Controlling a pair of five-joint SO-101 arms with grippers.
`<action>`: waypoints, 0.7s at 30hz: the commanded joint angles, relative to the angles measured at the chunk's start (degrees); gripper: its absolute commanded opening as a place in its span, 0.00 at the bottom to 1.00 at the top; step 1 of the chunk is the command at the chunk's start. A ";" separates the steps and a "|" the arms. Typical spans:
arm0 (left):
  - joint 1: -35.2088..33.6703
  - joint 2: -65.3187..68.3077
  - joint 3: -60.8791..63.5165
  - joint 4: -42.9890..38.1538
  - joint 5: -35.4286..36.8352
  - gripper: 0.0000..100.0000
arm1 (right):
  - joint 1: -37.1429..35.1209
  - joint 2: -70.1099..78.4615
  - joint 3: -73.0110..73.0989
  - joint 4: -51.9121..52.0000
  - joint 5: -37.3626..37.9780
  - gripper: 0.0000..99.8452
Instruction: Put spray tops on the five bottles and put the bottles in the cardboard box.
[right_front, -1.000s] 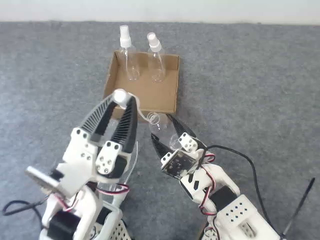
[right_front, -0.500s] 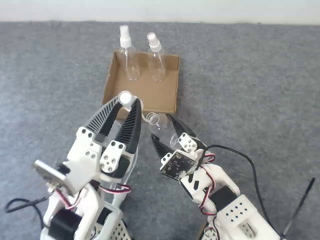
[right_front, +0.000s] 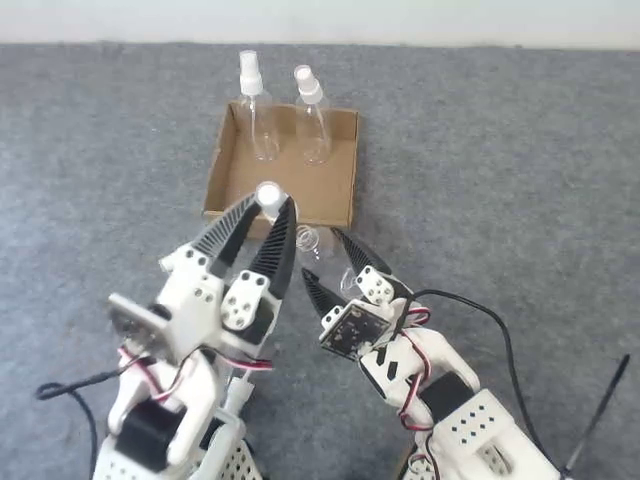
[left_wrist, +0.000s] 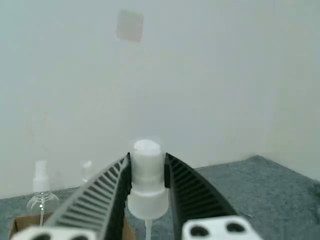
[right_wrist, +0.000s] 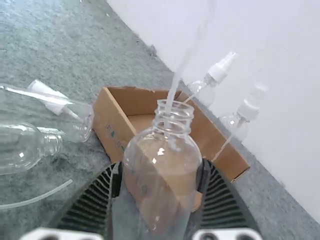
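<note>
Rough grey felt-like cloth is covering the worktop (right_front: 520, 150). The cardboard box (right_front: 300, 190) is showing matt brown paperboard. The bottle (right_wrist: 160, 185) is gleaming, clear glossy plastic; the spray top (left_wrist: 147, 175) is looking smooth white plastic, the fingers (left_wrist: 95, 202) ribbed matt black.

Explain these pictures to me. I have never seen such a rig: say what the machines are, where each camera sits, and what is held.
These are two small robot arms, side by side on a grey mat. One picture looks down from above; the other two come from a camera on each arm's wrist. The left gripper pinches a white spray top. The right gripper grips a clear open bottle, and the top's thin tube reaches its neck. Two capped bottles stand at the far end of the cardboard box. More bottles lie on the mat.
</note>
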 joint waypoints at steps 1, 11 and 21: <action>0.18 0.53 1.63 -4.31 -0.35 0.01 | 0.13 -1.89 1.32 -1.01 0.88 0.01; 0.18 0.53 4.88 -6.24 -0.18 0.01 | 0.04 -1.89 1.32 -0.92 0.79 0.01; 0.35 0.53 9.63 -5.89 -0.18 0.01 | 0.13 -1.89 1.32 -0.92 0.62 0.01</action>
